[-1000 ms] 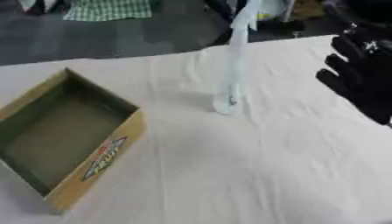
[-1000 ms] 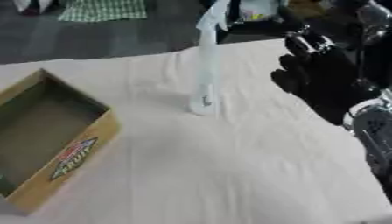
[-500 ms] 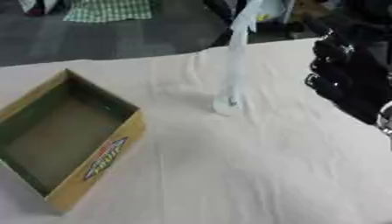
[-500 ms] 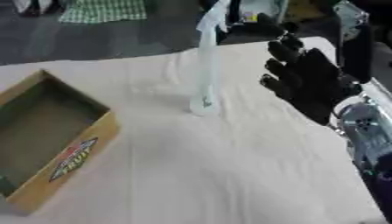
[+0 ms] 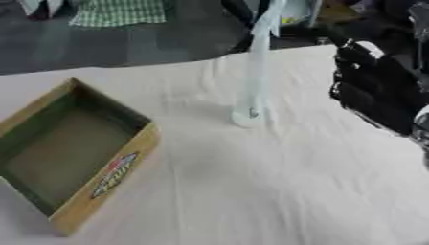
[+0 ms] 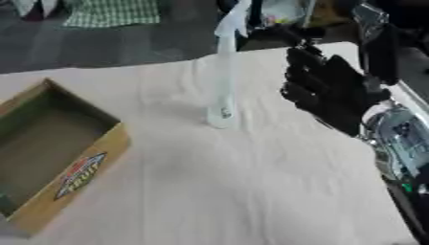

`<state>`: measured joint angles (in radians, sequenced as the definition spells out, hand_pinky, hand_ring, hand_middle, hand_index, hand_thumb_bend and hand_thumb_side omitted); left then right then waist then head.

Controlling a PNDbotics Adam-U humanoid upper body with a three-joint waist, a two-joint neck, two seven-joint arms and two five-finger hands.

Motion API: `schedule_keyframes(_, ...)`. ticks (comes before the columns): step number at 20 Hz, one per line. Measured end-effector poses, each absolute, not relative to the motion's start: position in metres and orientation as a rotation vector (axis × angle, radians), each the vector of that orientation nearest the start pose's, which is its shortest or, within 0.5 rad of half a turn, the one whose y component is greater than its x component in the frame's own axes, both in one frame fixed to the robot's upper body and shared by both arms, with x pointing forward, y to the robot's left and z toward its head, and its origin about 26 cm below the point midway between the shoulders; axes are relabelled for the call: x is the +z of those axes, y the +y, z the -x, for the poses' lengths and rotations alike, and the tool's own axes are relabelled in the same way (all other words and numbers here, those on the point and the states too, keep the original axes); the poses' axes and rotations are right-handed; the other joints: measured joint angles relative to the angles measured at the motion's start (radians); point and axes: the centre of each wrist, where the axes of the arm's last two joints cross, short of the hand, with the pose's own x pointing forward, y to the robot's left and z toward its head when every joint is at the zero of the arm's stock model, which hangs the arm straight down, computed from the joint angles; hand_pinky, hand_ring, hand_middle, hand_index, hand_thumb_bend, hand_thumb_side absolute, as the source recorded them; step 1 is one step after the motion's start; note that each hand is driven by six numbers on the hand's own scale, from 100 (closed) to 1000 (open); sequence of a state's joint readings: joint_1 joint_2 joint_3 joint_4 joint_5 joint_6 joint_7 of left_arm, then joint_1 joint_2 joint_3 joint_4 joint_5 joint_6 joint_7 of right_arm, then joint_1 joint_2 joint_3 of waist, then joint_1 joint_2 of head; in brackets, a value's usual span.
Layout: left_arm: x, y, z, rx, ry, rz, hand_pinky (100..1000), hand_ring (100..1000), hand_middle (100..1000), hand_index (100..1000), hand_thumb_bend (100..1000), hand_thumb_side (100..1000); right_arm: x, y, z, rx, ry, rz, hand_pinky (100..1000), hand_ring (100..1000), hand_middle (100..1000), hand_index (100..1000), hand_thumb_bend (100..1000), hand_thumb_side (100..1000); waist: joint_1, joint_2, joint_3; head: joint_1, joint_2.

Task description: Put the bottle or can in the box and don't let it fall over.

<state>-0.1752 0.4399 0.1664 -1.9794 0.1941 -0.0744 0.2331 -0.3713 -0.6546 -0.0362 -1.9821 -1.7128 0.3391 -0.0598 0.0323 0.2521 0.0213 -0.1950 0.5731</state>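
Note:
A tall, slim, pale translucent bottle point(image 6: 223, 81) stands upright near the middle of the white cloth-covered table point(image 6: 251, 191). My black right hand point(image 6: 331, 93) hovers to the right of it, fingers close together and loosely curled, a short gap away from the bottle and touching nothing. An open cardboard box point(image 5: 71, 153) with a coloured logo on its side sits at the left, nothing inside it. My left hand shows in neither view.
My right forearm with silver parts point(image 6: 402, 143) runs down the right edge. Beyond the table's far edge lie a dark floor, a green checked cloth point(image 5: 117, 10) and some clutter. Bare cloth lies between the box and the bottle.
My right hand has moved only slightly, leaving the gap to the bottle much the same. The bottle and the box have stayed where they were.

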Motion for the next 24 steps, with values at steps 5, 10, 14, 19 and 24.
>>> schedule_keyframes(5,0.19,0.33,-0.284,0.02,-2.271,-0.333,1000,721,717,865,258,844,0.261,-0.305,-0.3,-0.077,-1.449,-1.304,100,142,261,1000,247,916,0.001,0.0,0.0,0.0,-0.002)
schedule_keyframes(10,0.19,0.33,-0.284,0.02,-2.271,-0.333,1000,721,717,865,258,846,0.262,-0.304,-0.301,-0.079,-1.418,-1.309,100,145,262,1000,317,986,0.001,0.0,0.004,0.0,-0.004)
schedule_keyframes(14,0.19,0.33,-0.284,0.02,-2.27,-0.333,1000,721,717,865,258,846,0.261,-0.301,-0.302,-0.068,-1.398,-1.306,100,147,264,1000,328,1000,0.0,0.0,0.005,-0.001,-0.004)
schedule_keyframes(19,0.19,0.33,-0.284,0.02,-2.27,-0.333,1000,721,717,865,258,847,0.261,-0.297,-0.303,-0.049,-1.372,-1.296,100,147,264,1000,336,1000,-0.002,0.001,0.006,-0.003,-0.003)
schedule_keyframes(24,0.19,0.33,-0.284,0.018,-2.269,-0.332,1000,720,716,865,257,849,0.261,-0.293,-0.304,-0.036,-1.348,-1.293,100,145,263,1000,341,1000,-0.002,0.002,0.01,-0.01,-0.003)
